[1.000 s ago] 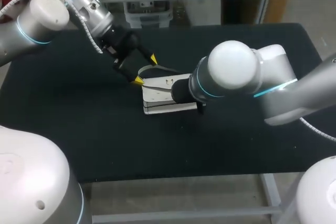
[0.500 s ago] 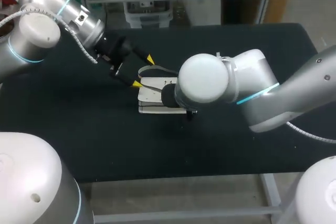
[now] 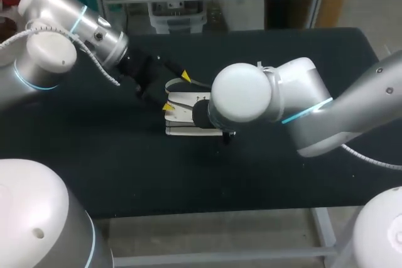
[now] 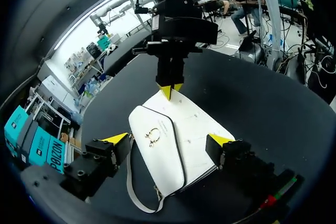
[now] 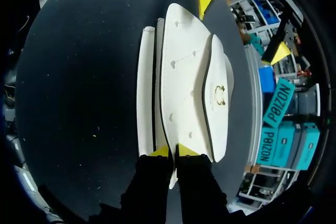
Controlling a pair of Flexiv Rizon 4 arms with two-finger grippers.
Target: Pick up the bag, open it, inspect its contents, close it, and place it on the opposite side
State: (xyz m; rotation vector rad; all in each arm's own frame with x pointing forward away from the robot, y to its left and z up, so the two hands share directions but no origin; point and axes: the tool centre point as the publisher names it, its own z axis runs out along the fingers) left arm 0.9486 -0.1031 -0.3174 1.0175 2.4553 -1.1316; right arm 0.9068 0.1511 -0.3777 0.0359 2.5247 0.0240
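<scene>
Since half a second ago the left gripper (image 3: 176,91) has edged down-right over the white bag (image 3: 182,120) — the right gripper (image 5: 173,151) has held its place. Bag lies flat on the black table (image 3: 94,167), just left of frame centre. Left fingers spread wide, straddling it, gripping nothing; right fingers pinched onto the bag's edge.

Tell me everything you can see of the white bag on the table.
The white bag lies flat on the black table, flap side up. It looks like smooth leather, with dark piping along the flap, which appears closed, a small gold ring clasp and a thin strap looping out from one end. The right end effector pinches its edge at one end; the left end effector is open, fingers straddling the other end, apparently not touching.
</scene>
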